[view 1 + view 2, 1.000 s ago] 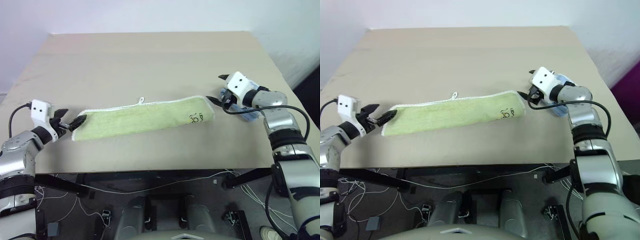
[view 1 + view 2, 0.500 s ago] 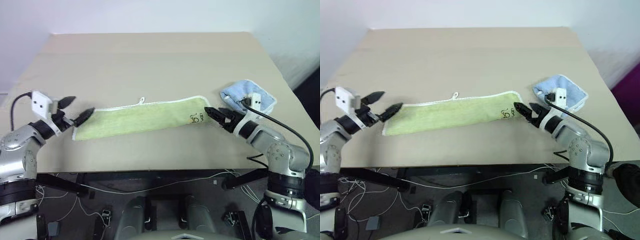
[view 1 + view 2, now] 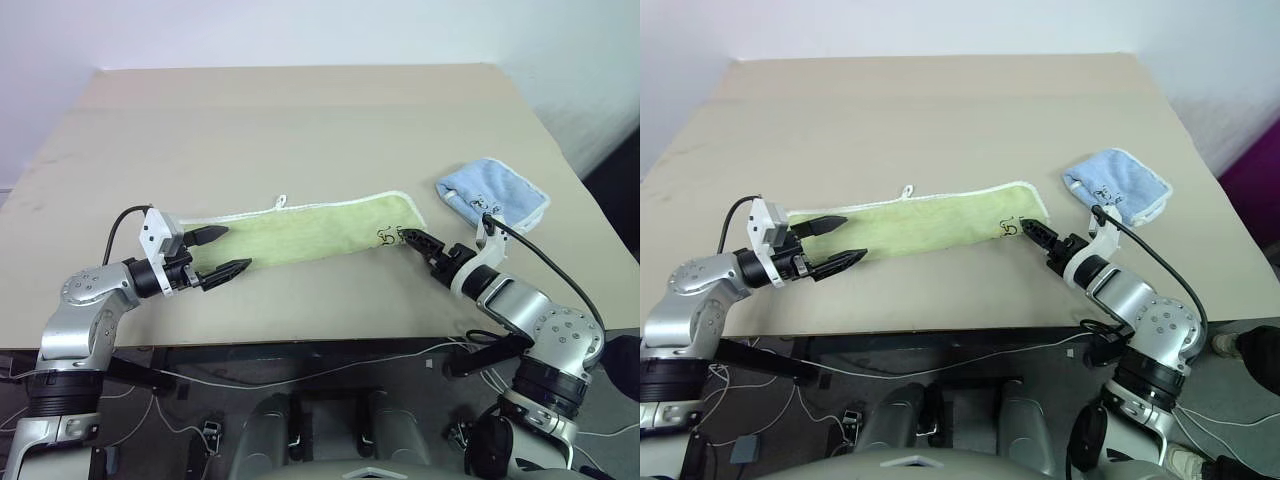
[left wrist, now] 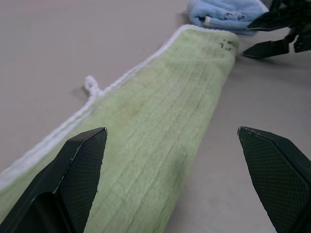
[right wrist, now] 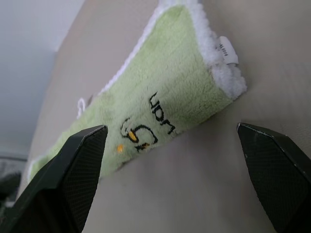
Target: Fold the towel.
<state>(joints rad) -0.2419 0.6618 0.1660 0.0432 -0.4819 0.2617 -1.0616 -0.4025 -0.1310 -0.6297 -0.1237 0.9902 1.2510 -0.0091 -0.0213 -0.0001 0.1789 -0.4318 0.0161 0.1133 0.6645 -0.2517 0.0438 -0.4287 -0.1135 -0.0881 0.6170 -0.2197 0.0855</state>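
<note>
The towel (image 3: 300, 232) is a long light-green strip lying flat across the table, with a white loop (image 3: 283, 201) on its far edge and a dark embroidered mark (image 3: 388, 236) near its right end. My left gripper (image 3: 237, 249) is open, its two black fingers spread over the towel's left end, pointing along the cloth; its fingers hold nothing. My right gripper (image 3: 412, 238) is open just off the towel's right end, pointing at the corner beside the mark (image 5: 146, 127). The left wrist view looks down the towel (image 4: 160, 126) toward the right gripper (image 4: 277, 29).
A smaller light-blue cloth (image 3: 495, 195) lies crumpled on the beige table (image 3: 300, 120), behind and to the right of my right gripper. The table's front edge runs just below both arms. Cables hang under it.
My left gripper moved right, from off the towel's left end to over it. My right gripper swung back from the blue cloth, rolled over, and now points at the towel's right end.
</note>
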